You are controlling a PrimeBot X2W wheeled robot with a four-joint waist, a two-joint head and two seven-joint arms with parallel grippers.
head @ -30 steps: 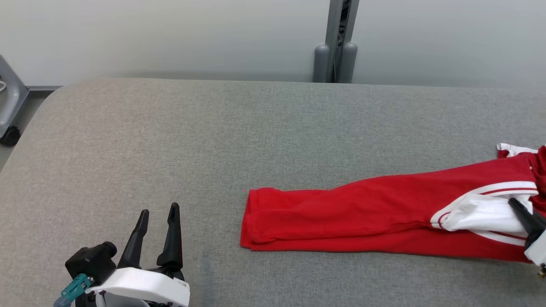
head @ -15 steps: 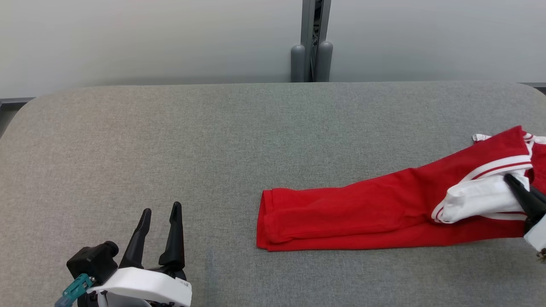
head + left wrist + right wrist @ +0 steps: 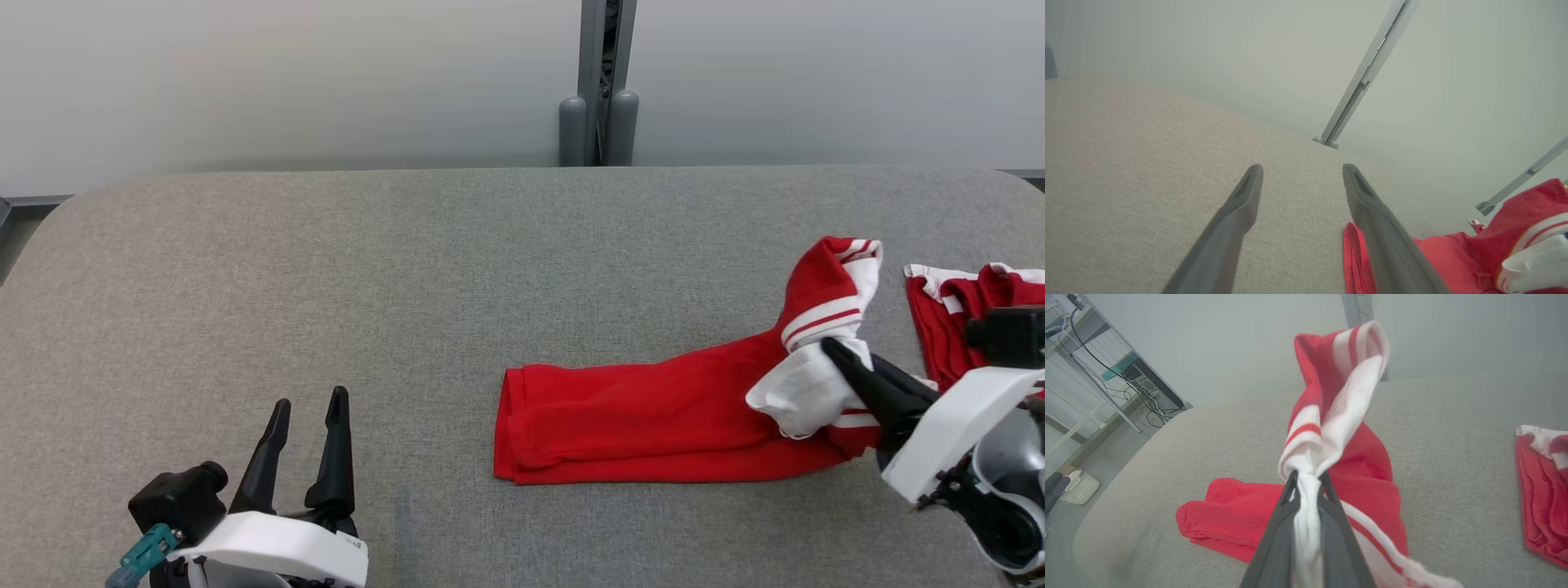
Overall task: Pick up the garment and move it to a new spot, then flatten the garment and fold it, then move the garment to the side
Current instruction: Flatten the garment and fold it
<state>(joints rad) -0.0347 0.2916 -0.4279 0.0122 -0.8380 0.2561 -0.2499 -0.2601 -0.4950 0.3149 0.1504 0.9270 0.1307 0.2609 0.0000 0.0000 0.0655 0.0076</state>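
Red garment point(image 3: 653, 416) with white stripes on grey table point(image 3: 326, 278).

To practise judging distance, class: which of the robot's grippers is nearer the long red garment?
Right. The right gripper is shut on the garment at its white end; the left gripper stands open above the table, apart from its red hem.

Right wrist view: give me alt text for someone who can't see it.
The right pincer is shut on a bunched white part of a red and white garment, holding it raised above a grey table. More red and white cloth lies at the right edge.
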